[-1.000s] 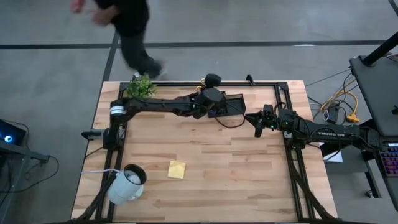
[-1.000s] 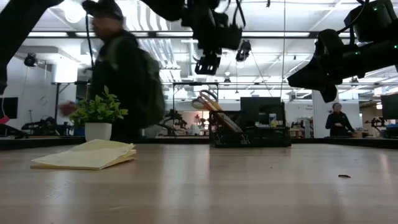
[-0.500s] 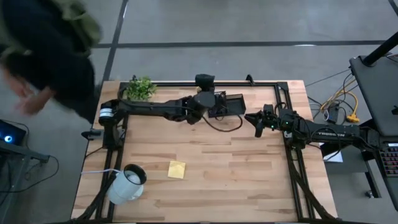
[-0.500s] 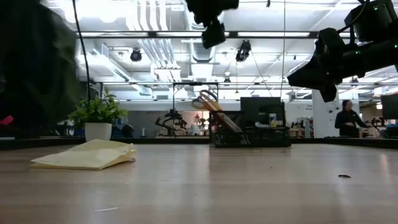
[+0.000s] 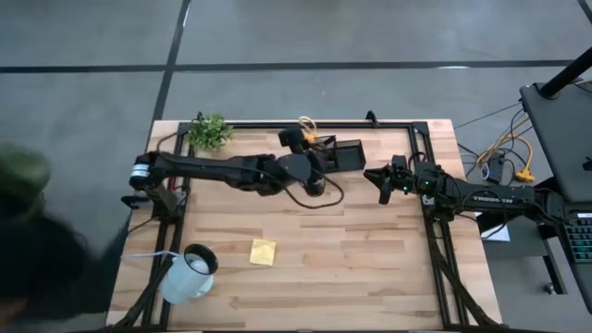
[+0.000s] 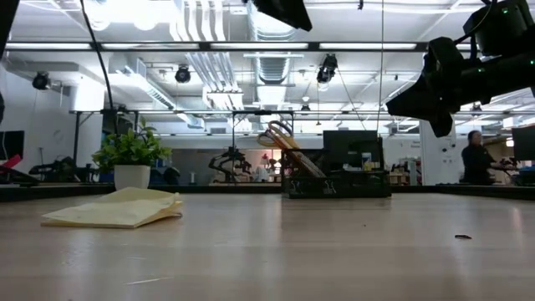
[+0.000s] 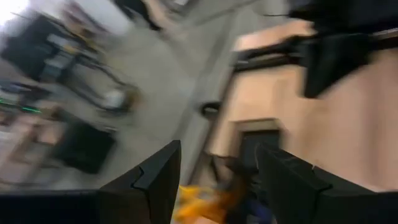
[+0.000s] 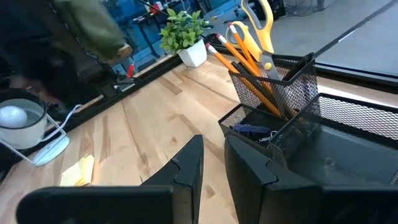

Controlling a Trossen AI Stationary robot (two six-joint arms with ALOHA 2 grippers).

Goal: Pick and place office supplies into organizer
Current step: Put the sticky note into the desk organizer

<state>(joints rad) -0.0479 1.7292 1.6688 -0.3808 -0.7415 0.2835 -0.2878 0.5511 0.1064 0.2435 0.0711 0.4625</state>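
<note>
The black mesh organizer [image 5: 344, 155] stands at the table's far middle. Yellow-handled scissors [image 8: 258, 25] and orange pencils [image 8: 239, 62] stand blade and tip down in its tall compartment. The yellow sticky-note pad [image 5: 263, 252] lies flat on the near left of the table. My left gripper [image 7: 217, 180] hangs open and empty high above the table, just left of the organizer. My right gripper [image 8: 213, 165] hovers to the organizer's right, pointing at it, its fingers almost together with nothing between them.
A white lamp [image 5: 190, 273] lies at the near left corner and a small green plant [image 5: 208, 131] stands at the far left. A tiny dark bit [image 6: 462, 237] lies on the wood toward the right. A person [image 5: 23, 240] stands beside the table's left edge.
My left gripper has risen, drawn back from over the organizer toward the table's near side and rolled about its own axis, staying open. A person has walked from behind the table's far edge round to its left side.
</note>
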